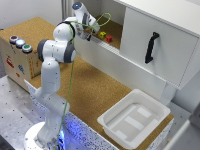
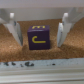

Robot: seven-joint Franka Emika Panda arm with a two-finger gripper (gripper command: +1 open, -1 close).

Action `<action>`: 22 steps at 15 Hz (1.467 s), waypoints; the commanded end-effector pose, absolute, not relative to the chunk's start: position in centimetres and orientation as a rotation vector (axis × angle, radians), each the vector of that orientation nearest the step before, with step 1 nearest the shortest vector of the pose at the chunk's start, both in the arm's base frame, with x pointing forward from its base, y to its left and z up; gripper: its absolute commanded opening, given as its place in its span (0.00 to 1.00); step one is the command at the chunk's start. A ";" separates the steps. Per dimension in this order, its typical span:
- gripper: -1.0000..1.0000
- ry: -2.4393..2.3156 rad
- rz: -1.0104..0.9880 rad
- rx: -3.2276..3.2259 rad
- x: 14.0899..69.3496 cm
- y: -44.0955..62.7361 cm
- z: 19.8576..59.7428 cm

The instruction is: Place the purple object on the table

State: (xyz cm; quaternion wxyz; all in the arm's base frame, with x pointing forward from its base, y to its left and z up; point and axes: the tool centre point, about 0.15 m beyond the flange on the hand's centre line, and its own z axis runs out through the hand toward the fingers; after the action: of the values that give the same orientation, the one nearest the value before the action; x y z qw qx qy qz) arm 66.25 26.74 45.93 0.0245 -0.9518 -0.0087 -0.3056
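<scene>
Looking down from high up and well back in the exterior view, taking in the whole arm (image 1: 55, 75), the long cork table (image 1: 95, 95), the white cabinet (image 1: 155, 40) and the white tray (image 1: 134, 119) all at once. Facing slantwise across the worktop toward the cabinet's open shelf.

Riding right on the wrist in the other view, peering forward past the gripper (image 2: 38, 31) from very close, sitting just behind its fingers (image 2: 13, 30) and filling the frame with cork shelf floor.

Sharing only that shelf spot: the purple block (image 2: 38, 41) between the fingers, hidden behind the gripper (image 1: 91, 31) in the exterior view.
</scene>
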 end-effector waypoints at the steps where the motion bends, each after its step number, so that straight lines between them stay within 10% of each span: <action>1: 0.00 0.058 -0.910 -3.073 68.9 27.7 44.8; 22: 0.00 0.224 -0.884 -2.976 45.8 22.2 41.5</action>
State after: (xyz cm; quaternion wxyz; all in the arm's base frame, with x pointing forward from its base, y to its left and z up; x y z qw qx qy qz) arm 51.42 25.20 45.16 -0.0151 -0.9592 0.0559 -0.2768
